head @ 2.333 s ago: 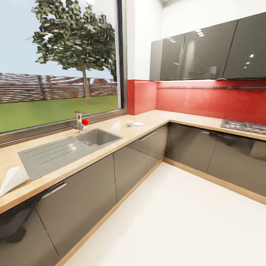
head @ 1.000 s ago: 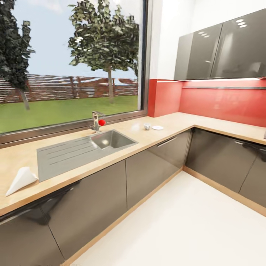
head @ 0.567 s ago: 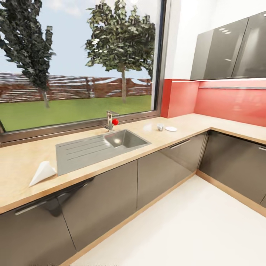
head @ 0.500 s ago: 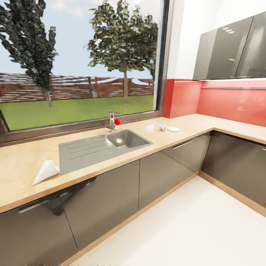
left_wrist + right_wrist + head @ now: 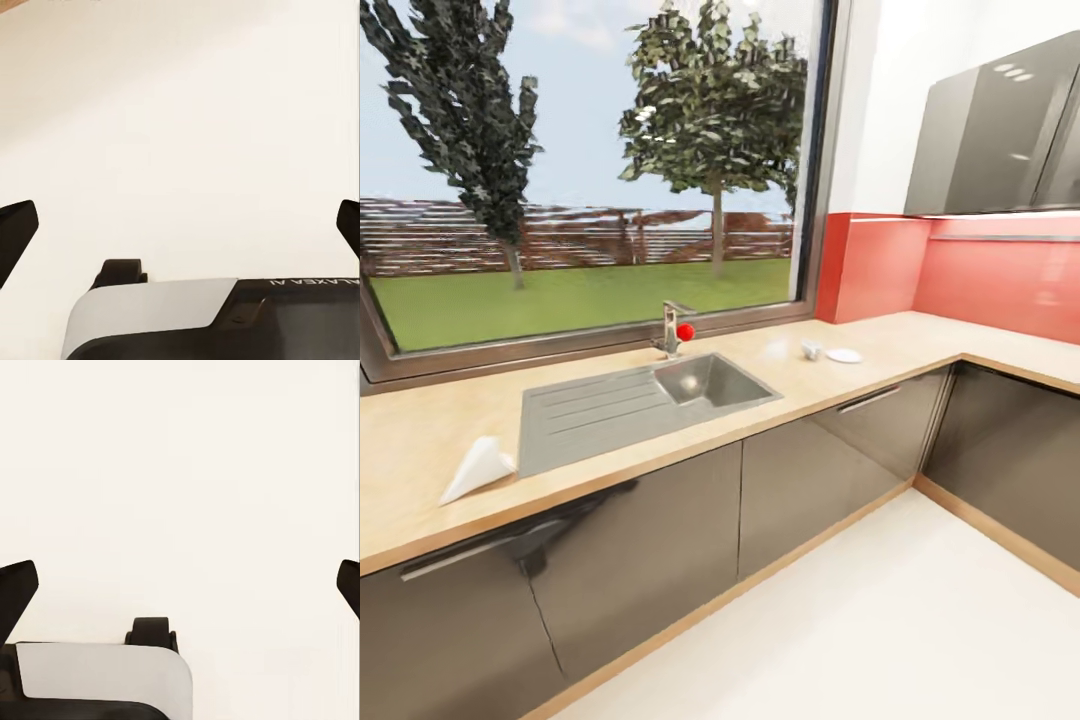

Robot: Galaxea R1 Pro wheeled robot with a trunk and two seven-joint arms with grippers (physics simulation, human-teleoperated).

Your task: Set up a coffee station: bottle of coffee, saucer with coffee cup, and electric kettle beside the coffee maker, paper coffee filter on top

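Kitchen countertop (image 5: 420, 440): long beige worktop under the window, grey cabinet fronts below.

Paper coffee filter (image 5: 477, 467): white cone lying on the counter, just beside the drainboard's near end.

Sink (image 5: 712, 380): steel, inset; tap with a red knob (image 5: 685, 331) behind it.

Coffee cup (image 5: 812, 349): tiny, white, beyond the sink, just beside the saucer (image 5: 844, 355) and not on it.

Left gripper (image 5: 180, 225): fingers spread wide, empty, over pale floor.

Right gripper (image 5: 180, 585): likewise spread and empty.

Change: over the last two seconds the whole view has swung leftward; the hob has gone, the filter sits nearer centre. Camera turn, not object movement. Judgement: the robot is in transit, likely searching for the coffee maker; nothing is placed yet.
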